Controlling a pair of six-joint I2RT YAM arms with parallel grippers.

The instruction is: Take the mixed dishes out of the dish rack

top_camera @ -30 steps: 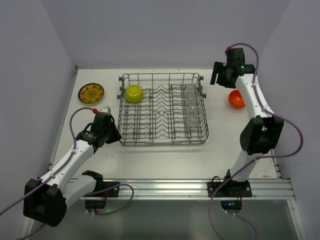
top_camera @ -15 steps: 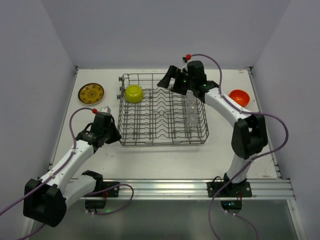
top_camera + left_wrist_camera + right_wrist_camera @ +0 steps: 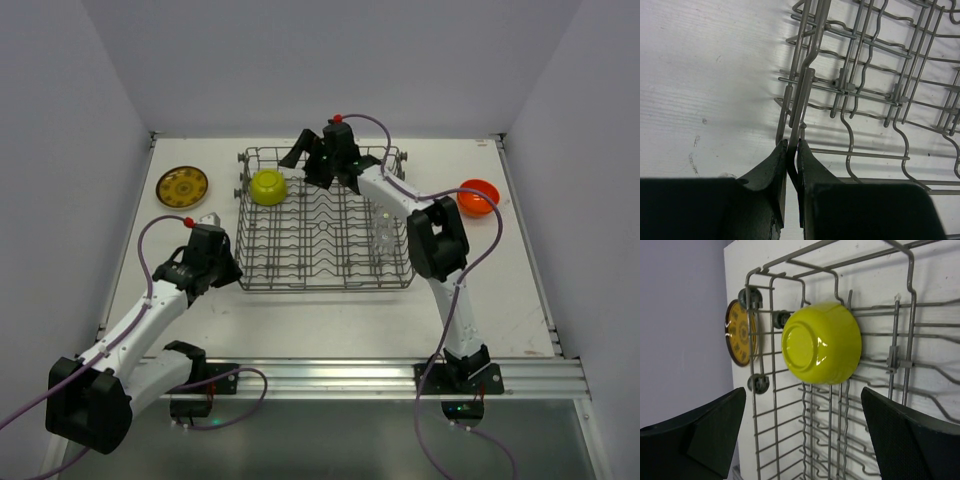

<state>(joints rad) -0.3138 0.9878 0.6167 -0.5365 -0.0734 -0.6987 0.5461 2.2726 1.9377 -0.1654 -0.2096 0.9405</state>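
My left gripper (image 3: 792,150) has its dark fingers nearly together, pinching a thin wire of the left wall of the large rectangular grey metal wire dish rack (image 3: 325,270), low at that wall's near end; in the left wrist view the wire runs straight down into the narrow slit between the two pads. My right gripper (image 3: 308,155) is spread wide and holds nothing: it hangs over the far rim of the rack, and in the right wrist view its two black fingers (image 3: 700,432) frame the scene at the bottom corners, well apart. Between them sits the glossy yellow-green round bowl (image 3: 821,342), tipped on its side among the upright tines at the rack's far left corner, its flat base facing my right wrist camera. From above, that bowl (image 3: 268,186) lies just left of my right gripper and apart from it. A row of small clear glasses (image 3: 381,222) stands along the rack's right side. Outside the rack, a small round brown-and-yellow patterned plate (image 3: 182,185) lies flat on the white table (image 3: 330,320) to the far left, and a small orange bowl (image 3: 477,196) rests on the table to the right.
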